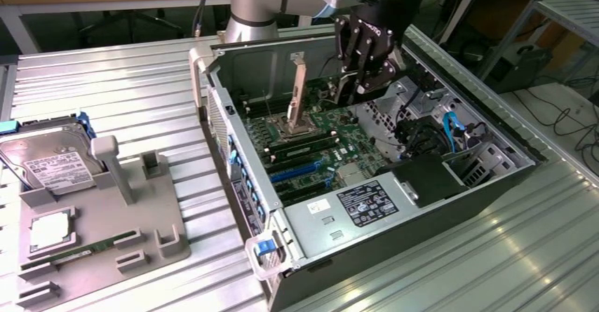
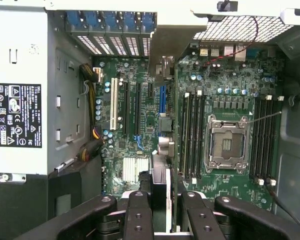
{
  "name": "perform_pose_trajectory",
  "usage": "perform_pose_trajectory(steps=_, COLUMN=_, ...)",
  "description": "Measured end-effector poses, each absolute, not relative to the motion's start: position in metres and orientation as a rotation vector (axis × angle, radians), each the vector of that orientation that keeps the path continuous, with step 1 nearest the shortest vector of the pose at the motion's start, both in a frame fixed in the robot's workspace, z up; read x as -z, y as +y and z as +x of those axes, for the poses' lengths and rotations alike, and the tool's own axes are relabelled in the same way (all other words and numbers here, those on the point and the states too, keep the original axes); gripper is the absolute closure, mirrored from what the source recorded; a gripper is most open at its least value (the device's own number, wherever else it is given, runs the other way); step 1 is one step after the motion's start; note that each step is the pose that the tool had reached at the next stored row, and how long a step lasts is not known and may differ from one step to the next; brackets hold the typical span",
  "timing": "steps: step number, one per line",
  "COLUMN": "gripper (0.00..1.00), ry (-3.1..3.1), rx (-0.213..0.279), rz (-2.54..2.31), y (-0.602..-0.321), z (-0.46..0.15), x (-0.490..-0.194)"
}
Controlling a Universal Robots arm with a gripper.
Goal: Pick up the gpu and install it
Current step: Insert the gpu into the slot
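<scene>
Ribbed metal surface (image 1: 112,80) carries an open computer case (image 1: 309,256) lying on its side, well apart from a grey holder tray (image 1: 103,228) at the exterior view's left, where a silver hard drive (image 1: 52,161) leans. Inside the case the green motherboard (image 1: 351,140) lies bare, with free room above it up to the case walls. The black claw (image 1: 360,87) hangs over the motherboard, gripping the gpu (image 1: 297,91), which stands edge-down with its pale bracket upright near the processor socket (image 2: 227,142). From the wrist view the card (image 2: 162,125) runs narrowly between the blue slots (image 2: 162,97) and the memory slots (image 2: 192,130).
</scene>
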State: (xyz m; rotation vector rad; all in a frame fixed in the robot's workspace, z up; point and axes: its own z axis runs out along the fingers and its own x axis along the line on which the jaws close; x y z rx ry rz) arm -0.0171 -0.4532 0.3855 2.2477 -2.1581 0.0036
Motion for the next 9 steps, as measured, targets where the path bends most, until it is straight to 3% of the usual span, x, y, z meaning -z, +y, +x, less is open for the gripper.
perform_pose_trajectory(steps=9, gripper=0.73, ry=-2.158, rx=-0.004, rz=2.248, y=-0.4533, z=-0.0190, x=-0.3819)
